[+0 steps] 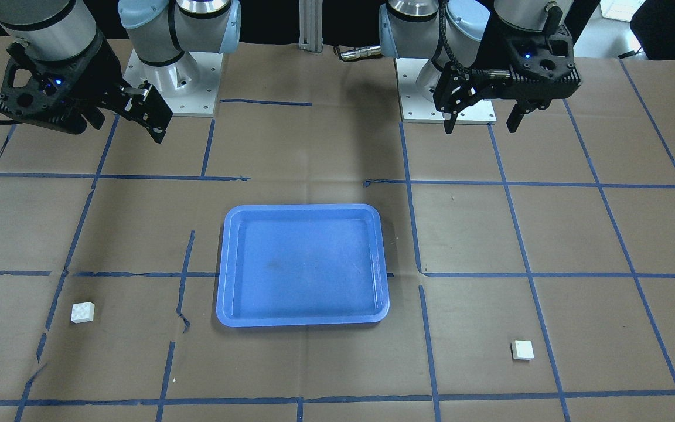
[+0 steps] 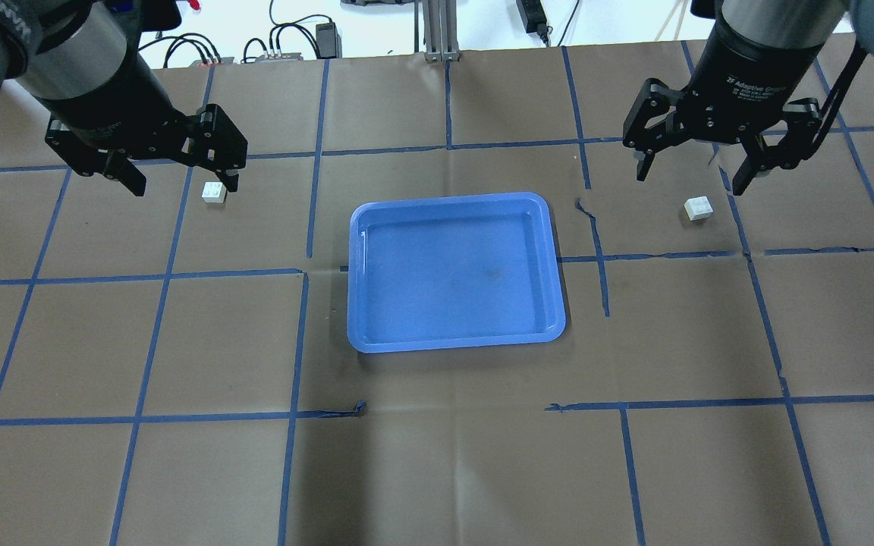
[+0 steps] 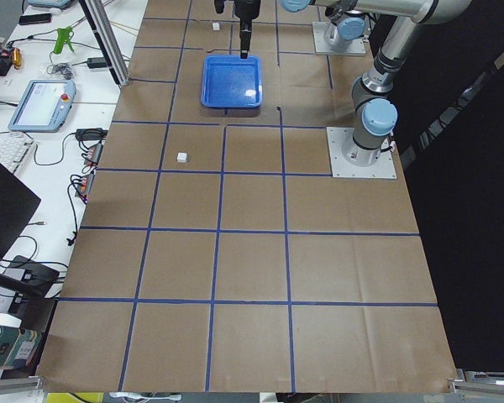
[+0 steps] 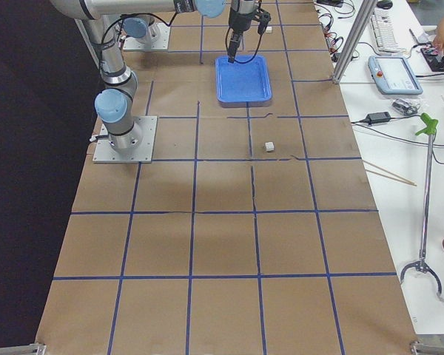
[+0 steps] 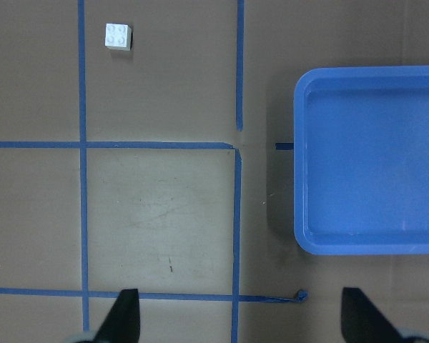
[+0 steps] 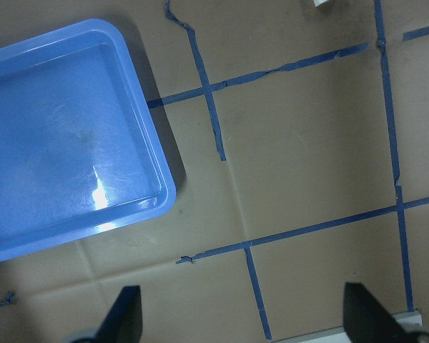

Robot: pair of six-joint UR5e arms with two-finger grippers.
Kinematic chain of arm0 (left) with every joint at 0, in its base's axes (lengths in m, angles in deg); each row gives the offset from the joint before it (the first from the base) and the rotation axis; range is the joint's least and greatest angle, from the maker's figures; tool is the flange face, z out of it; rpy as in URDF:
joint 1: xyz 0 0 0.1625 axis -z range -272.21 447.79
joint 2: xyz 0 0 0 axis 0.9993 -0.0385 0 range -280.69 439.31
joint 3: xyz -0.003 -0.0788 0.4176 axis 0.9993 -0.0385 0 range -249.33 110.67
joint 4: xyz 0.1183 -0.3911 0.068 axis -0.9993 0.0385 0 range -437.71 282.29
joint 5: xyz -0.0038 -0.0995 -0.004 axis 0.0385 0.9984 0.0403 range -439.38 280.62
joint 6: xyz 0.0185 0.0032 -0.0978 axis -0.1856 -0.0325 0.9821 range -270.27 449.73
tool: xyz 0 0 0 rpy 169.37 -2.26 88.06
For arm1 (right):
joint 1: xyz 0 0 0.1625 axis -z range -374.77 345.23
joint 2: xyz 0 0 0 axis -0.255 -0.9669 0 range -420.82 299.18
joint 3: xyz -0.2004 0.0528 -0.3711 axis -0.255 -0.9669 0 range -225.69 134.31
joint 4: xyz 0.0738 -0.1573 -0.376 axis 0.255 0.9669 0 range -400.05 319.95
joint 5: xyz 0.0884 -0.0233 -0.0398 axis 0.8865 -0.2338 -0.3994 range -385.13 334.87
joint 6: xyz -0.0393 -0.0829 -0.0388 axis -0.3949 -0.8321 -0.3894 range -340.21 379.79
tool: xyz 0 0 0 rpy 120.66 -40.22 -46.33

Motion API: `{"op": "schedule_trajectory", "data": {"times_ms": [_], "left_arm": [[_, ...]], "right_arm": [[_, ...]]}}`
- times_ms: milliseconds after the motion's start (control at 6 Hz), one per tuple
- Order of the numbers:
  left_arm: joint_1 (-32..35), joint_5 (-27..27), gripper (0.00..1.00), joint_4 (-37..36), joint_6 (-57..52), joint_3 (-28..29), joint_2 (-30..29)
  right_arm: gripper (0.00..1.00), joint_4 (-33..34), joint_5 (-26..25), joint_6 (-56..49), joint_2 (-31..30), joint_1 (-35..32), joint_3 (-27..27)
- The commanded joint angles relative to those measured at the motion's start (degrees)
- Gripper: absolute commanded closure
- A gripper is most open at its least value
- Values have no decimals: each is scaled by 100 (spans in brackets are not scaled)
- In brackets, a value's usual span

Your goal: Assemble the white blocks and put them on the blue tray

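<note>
The blue tray [image 2: 452, 199] lies empty at the table's middle, also in the front view [image 1: 302, 207]. One white block [image 2: 214, 192] sits on the paper on my left side [image 1: 522, 350], studs up [image 5: 119, 36]. The other white block [image 2: 698, 207] sits on my right side [image 1: 82, 312] and is cut off at the top edge of the right wrist view [image 6: 320, 3]. My left gripper [image 2: 179, 171] is open and empty, high above the table. My right gripper [image 2: 699, 163] is open and empty, also held high. The blocks are far apart.
Brown paper with a blue tape grid covers the table. The tray rim shows in the left wrist view [image 5: 298, 164] and the right wrist view [image 6: 139, 107]. Both arm bases [image 1: 173, 88] stand at the robot's edge. Cables and devices lie beyond the table's far edge.
</note>
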Motion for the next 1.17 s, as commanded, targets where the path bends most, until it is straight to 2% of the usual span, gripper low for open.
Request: {"op": "schedule_trajectory", "data": {"times_ms": [0, 667, 833, 1000], "left_arm": [[26, -12, 1, -3, 1, -16, -1], [-17, 14, 1, -3, -122, -43, -9], [-113, 32, 1, -72, -131, -69, -79], [-236, 23, 1, -73, -131, -34, -88]], "right_arm": [[0, 0, 0, -3, 0, 0, 3], [0, -35, -26, -46, 9, 0, 2], [0, -18, -174, -734, 26, 52, 3], [0, 17, -185, -2002, 44, 70, -15]]}}
